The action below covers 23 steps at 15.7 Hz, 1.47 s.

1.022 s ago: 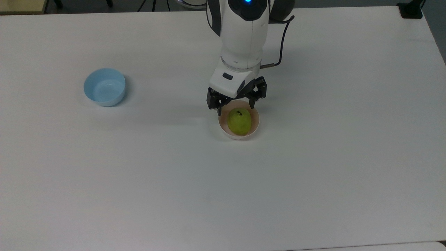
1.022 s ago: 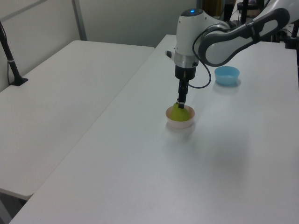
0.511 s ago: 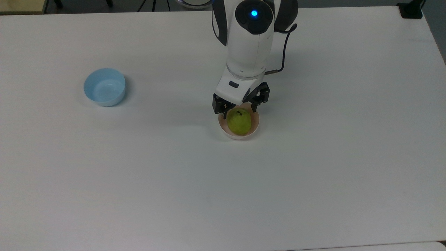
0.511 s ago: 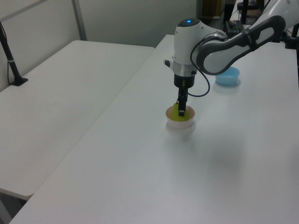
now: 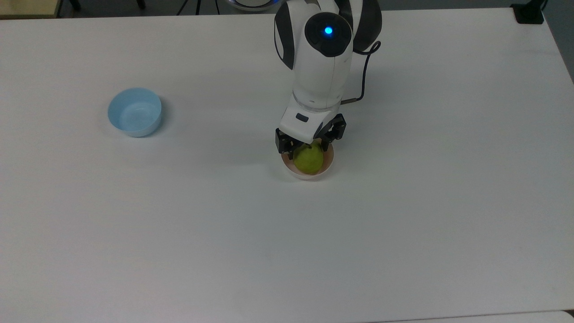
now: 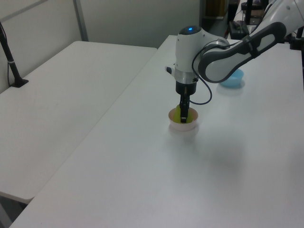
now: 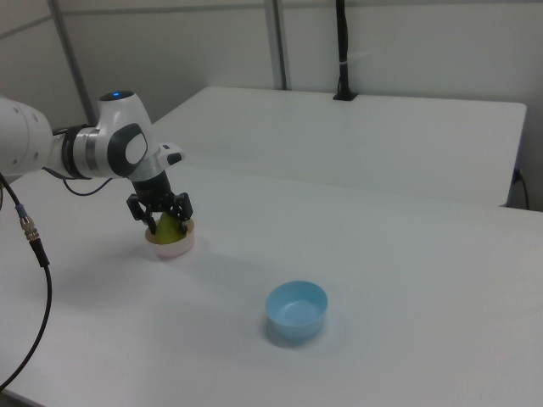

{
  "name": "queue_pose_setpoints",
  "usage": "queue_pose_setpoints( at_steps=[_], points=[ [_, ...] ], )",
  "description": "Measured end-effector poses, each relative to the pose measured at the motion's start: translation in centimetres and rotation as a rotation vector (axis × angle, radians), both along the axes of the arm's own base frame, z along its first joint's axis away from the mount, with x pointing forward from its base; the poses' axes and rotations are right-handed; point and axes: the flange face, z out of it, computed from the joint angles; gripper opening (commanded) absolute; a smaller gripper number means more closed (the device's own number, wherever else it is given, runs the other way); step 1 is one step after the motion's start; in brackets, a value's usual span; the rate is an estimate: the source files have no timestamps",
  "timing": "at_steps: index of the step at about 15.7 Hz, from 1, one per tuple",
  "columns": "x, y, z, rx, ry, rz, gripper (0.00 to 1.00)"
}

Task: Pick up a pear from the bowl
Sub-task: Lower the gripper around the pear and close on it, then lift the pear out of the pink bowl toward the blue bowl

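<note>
Top view looks steeply down on the white table (image 5: 403, 224). Left and right views watch obliquely from opposite sides, farther back. All three share the pink bowl (image 5: 308, 172).

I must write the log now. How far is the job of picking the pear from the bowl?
Done: the gripper is down at the pink bowl, its open fingers on either side of the pear. In hand: getting the grasp. Left: shutting on the pear and lifting it, since it sits in the bowl. The blue bowl stands apart, untouched.

A robotics lab. Plain white tables (image 7: 399, 136) stand by a grey partition wall (image 7: 407, 42). A clamped black pole (image 7: 342, 51) rises behind them.
</note>
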Motion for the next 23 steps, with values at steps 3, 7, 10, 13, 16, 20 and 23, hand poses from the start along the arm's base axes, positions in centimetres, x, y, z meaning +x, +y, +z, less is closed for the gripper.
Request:
queue_pose_setpoints(
  at_steps=[3, 7, 10, 13, 16, 20, 23],
  points=[
    [0.1, 0.0, -0.3, -0.003, 0.002, 0.002, 0.43],
    [0.1, 0.1, -0.2, -0.002, 0.000, 0.002, 0.41],
    [0.2, 0.1, -0.1, -0.002, -0.002, 0.002, 0.41],
    [0.5, 0.2, 1.2, 0.005, -0.025, -0.007, 0.41],
    [0.5, 0.2, 2.7, 0.012, -0.044, -0.016, 0.41],
    [0.1, -0.3, 4.9, 0.006, -0.032, -0.026, 0.41],
    [0.3, -1.5, 7.2, -0.003, -0.021, -0.048, 0.41]
  ],
)
